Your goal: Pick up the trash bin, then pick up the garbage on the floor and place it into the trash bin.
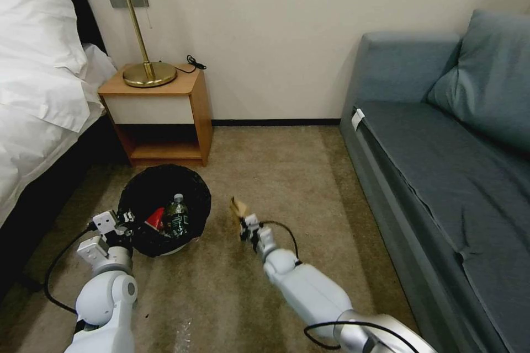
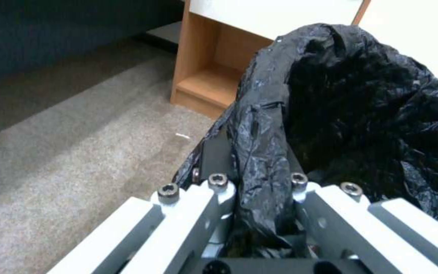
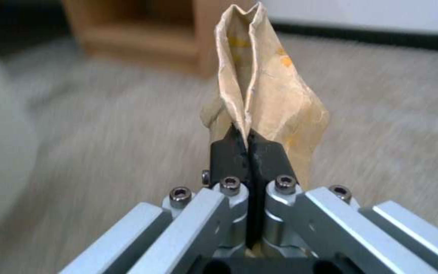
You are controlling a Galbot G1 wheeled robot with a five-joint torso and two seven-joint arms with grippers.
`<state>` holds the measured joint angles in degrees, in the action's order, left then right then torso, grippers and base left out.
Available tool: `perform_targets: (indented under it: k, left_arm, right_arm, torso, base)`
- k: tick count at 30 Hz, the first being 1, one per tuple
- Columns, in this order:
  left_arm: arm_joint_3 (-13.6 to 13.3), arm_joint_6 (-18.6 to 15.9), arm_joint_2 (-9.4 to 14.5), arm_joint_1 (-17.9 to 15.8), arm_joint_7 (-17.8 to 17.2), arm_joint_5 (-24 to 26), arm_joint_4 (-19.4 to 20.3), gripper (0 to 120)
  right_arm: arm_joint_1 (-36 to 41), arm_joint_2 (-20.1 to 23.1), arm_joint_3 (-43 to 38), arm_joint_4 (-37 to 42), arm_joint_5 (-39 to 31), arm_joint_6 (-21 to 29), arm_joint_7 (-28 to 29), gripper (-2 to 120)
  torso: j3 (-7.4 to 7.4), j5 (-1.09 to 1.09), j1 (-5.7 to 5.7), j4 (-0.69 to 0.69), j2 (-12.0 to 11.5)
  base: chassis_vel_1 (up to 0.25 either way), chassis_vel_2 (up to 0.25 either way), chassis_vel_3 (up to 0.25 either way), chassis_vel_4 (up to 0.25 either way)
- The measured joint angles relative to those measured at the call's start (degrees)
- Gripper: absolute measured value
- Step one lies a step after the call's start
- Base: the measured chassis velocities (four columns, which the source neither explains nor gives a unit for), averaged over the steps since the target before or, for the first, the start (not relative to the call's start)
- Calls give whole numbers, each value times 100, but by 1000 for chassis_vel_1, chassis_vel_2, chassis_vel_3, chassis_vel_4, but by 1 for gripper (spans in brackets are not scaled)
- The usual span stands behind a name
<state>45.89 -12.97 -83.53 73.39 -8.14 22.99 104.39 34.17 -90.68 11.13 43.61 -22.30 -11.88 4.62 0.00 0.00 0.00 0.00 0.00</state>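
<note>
No text, label or number is legible on anything here.

Beige carpet covers the floor up to a plain cream wall with a dark baseboard. A wooden nightstand stands against the wall, carrying a brass lamp. A white-sheeted bed lies beside it; a blue-grey sofa stands opposite.
</note>
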Motion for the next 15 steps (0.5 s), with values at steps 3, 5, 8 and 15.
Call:
perform_targets:
  k: [3, 5, 8, 15]
  left_arm:
    - [-8, 0, 32, -29, 0, 24, -12, 4]
    - [-16, -2, 57, -51, 1, 48, -36, 4]
    - [-23, -2, 60, -55, 3, 54, -70, 4]
    - [-81, 14, 20, -62, 27, 45, -187, 4]
  right_arm:
    - [-64, 34, -178, 346, -238, 17, 108, 0]
    - [-112, 79, -276, 836, -347, 38, 207, 0]
    - [-150, 73, -313, 1088, -351, 26, 286, 0]
    - [-226, 127, 150, 2010, -273, -23, 590, 0]
  torso:
    - [0, 0, 0, 0, 0]
    - [0, 0, 0, 0, 0]
    - [0, 0, 0, 0, 0]
    - [0, -1, 0, 0, 0]
  base:
    - [0, 0, 0, 0]
    - [0, 0, 0, 0]
    - [0, 0, 0, 0]
    - [0, 0, 0, 0]
